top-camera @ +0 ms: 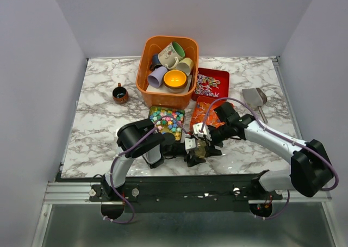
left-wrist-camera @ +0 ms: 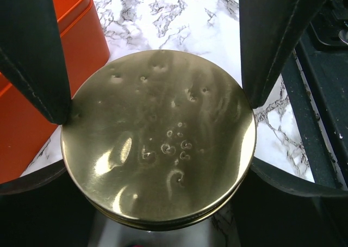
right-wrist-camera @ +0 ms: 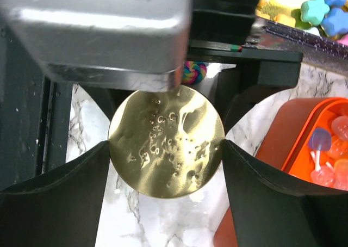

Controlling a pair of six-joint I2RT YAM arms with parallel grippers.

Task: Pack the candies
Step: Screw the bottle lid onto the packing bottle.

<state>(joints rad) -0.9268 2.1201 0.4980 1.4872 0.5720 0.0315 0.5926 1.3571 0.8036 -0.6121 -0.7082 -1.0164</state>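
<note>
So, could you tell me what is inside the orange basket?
The orange basket holds piled mugs: a floral mug, a lavender mug, a cream mug and a yellow-lined mug. A dark mug is half hidden; whatever lies beneath them is covered.

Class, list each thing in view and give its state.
gold round tin: closed, gripped from both sides.
left gripper: shut on gold round tin.
right gripper: shut on gold round tin.
square tin: open, full of candies.
orange basket: holding tumbled mugs.
scoop: lying flat.
small cup: upright.
</note>
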